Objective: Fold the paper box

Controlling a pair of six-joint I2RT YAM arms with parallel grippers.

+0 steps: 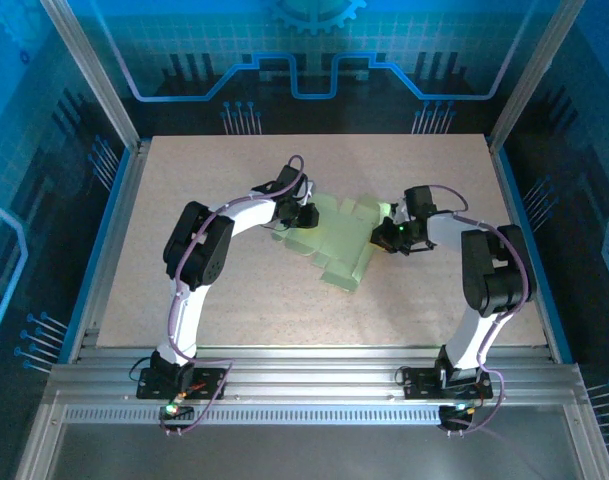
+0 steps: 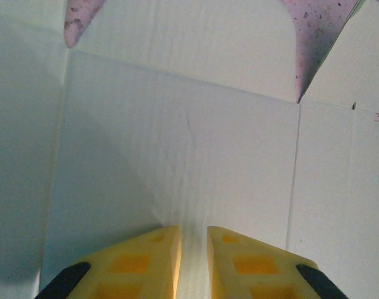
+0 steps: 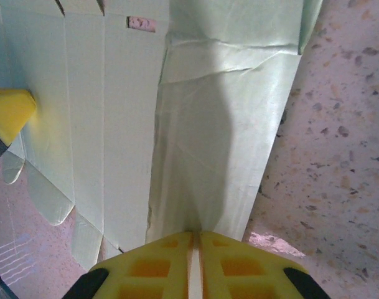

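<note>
From the overhead camera I see the paper box [image 1: 334, 235] lying as a pale green cut-out sheet, still mostly flat, near the middle of the speckled tabletop [image 1: 234, 300], between my two arms. The left tool [image 1: 306, 215] sits at the sheet's left edge and the right tool [image 1: 384, 235] at its right edge, so the two face each other across the card. On the left wrist camera the paper box [image 2: 189, 156] spreads out ahead of the yellow fingertips, with straight score lines dividing its panels and two rounded notches at the top where the tabletop shows through. The left tool [image 2: 193, 233] has its jaws nearly together, with a slim gap between them that shows card colour. I cannot tell whether it is pinching the sheet or only resting against it. On the right wrist camera the right tool [image 3: 194, 240] is nearly shut and rests against the paper box [image 3: 114, 124]: a creased panel is lifted off the tabletop [image 3: 338, 124] and runs broad and face-on beneath both fingers. To the left of that raised panel the rest of the sheet lies flat, with its tabs and small flaps along the near left edge. A yellow finger [image 3: 9, 112] of the left tool touches the sheet at the far left.
</note>
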